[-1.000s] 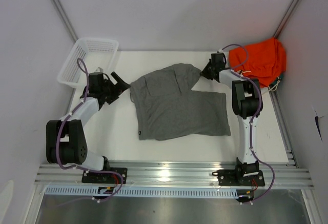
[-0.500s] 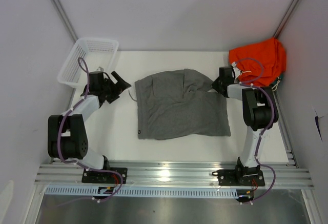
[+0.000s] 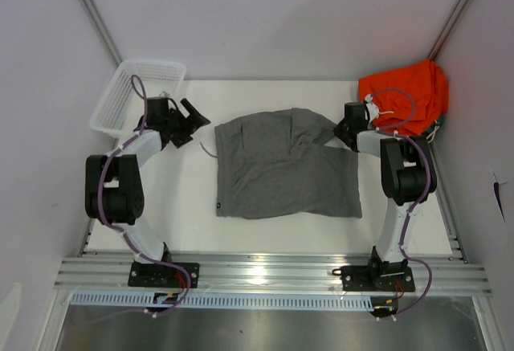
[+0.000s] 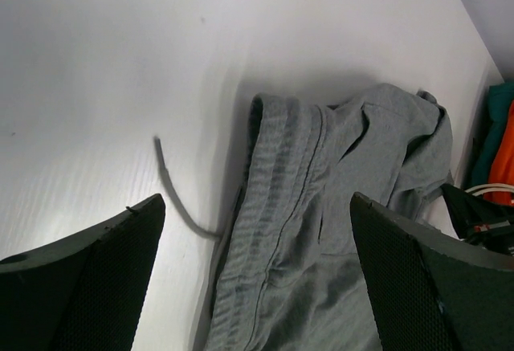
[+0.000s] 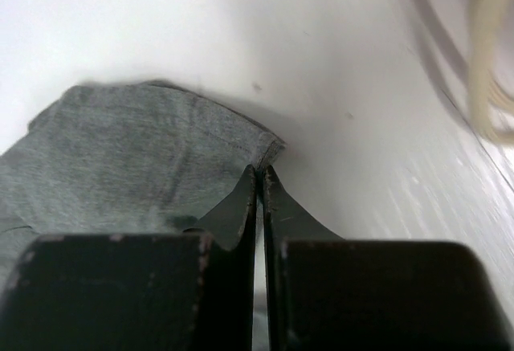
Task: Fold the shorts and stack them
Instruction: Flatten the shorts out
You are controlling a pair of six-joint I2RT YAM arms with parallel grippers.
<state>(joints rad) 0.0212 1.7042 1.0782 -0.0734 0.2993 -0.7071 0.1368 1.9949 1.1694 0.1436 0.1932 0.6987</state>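
Shorts (image 3: 277,166) lie rumpled; right pincer (image 5: 259,176) clamps one corner, left pincer (image 4: 257,206) gapes beside the waistband (image 4: 277,174); best draw it taut, low.

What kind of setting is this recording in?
Probably a lab robot cell, not a home: a white table boxed in by plain panels, two arms bolted to an aluminium rail, and laundry props, the shorts and a basket.

The left gripper (image 3: 191,118) is now nearer the basket (image 3: 120,98); the right gripper (image 3: 341,136), pinching the shorts (image 3: 281,170), is farther from it.
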